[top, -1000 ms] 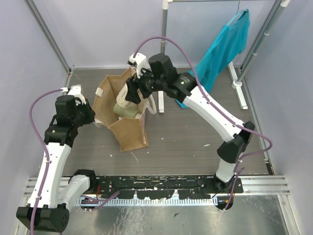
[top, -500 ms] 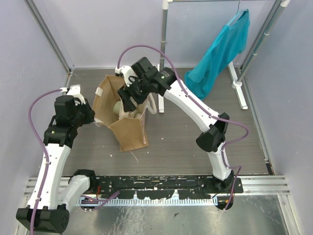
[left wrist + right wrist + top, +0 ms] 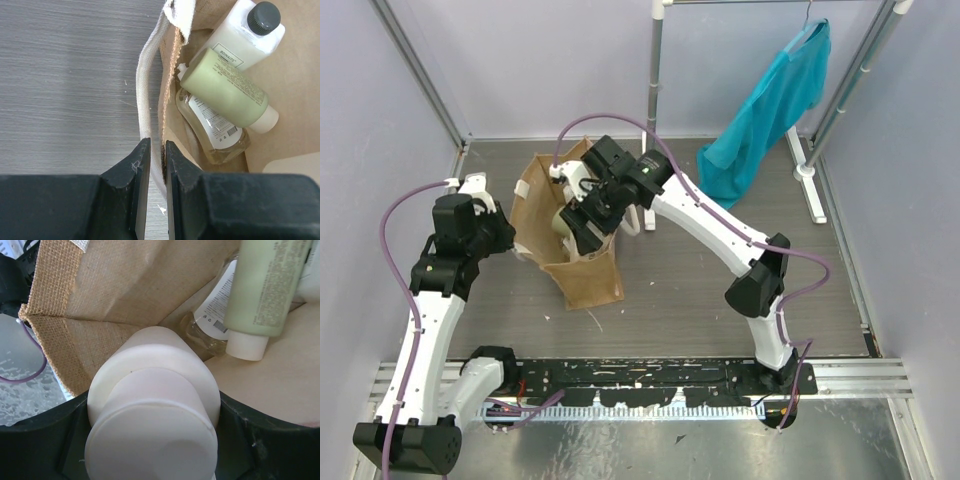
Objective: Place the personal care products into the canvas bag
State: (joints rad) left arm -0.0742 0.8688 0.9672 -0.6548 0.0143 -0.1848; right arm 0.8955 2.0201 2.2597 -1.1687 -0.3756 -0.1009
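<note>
If the left gripper (image 3: 154, 172), pinched narrow on the canvas bag (image 3: 588, 278) rim, slips, the mouth may collapse against the cream bottle (image 3: 150, 365) clamped in the right gripper (image 3: 156, 447).

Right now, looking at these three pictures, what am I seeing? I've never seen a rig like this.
This is a two-armed robot on a table; each arm ends in a two-finger gripper. One picture looks down from above; the other two come from wrist cameras. The left gripper pinches the bag by its rim. The right gripper holds a cream bottle at the bag's mouth. Inside lie a white bottle, a green bottle and a clear bottle. A teal cloth hangs behind.
</note>
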